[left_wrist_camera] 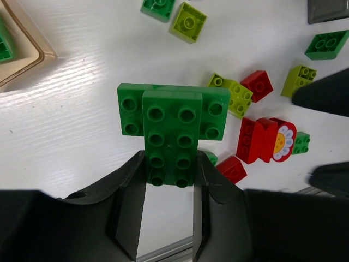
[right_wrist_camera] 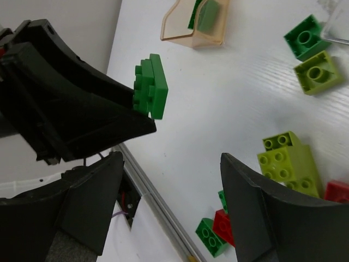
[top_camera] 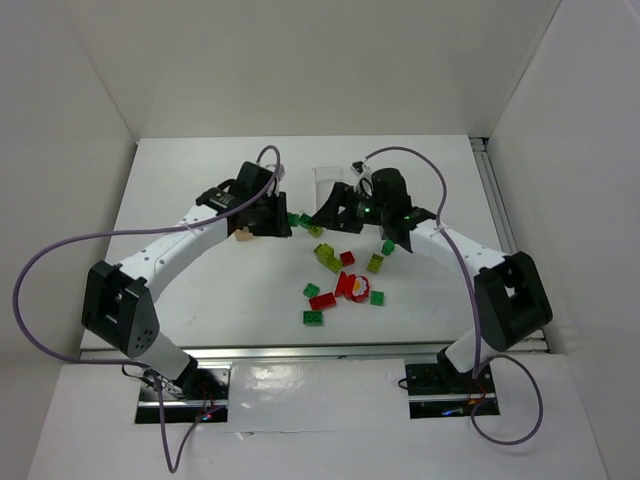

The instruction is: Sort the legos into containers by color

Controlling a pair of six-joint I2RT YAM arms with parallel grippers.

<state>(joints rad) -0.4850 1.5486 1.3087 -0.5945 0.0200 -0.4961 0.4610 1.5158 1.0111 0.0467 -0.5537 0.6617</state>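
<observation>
Left gripper [left_wrist_camera: 170,166] is clamped on a dark green studded plastic brick [left_wrist_camera: 170,139], its two black fingers [left_wrist_camera: 131,202] pressing the long sides near the brick's lower end. This brick sits studs-up on a wider dark green plastic piece [left_wrist_camera: 128,112], the two forming a T shape. The right wrist view shows the pair held clear of the white table top [right_wrist_camera: 245,98]. The translucent orange-tan plastic bin [left_wrist_camera: 24,60] stands just left of the held pair in the left wrist view, with a dark green brick [right_wrist_camera: 207,13] inside it. The loose bricks lie scattered on the table to the right of the held pair. A yellow-green square brick [left_wrist_camera: 188,22] lies beside another dark green brick [left_wrist_camera: 158,6] at the top. A longer yellow-green brick [left_wrist_camera: 232,95] touches a red brick [left_wrist_camera: 256,85]. Below these, a red brick [left_wrist_camera: 252,139] touches the round red piece with a white flower face [left_wrist_camera: 282,139], and a small red brick [left_wrist_camera: 232,168] lies just beside it. A corner of the smoky dark grey bin [left_wrist_camera: 327,11] shows at the upper right, near a flat dark green brick [left_wrist_camera: 327,45] and a small yellow-green brick [left_wrist_camera: 299,79]. An edge of the clear colourless bin [right_wrist_camera: 338,27] shows in the right wrist view. Right gripper [right_wrist_camera: 174,185] hangs over the table with its jaws standing well apart and nothing between them; stacked yellow-green bricks [right_wrist_camera: 286,164] lie beside its right finger.
</observation>
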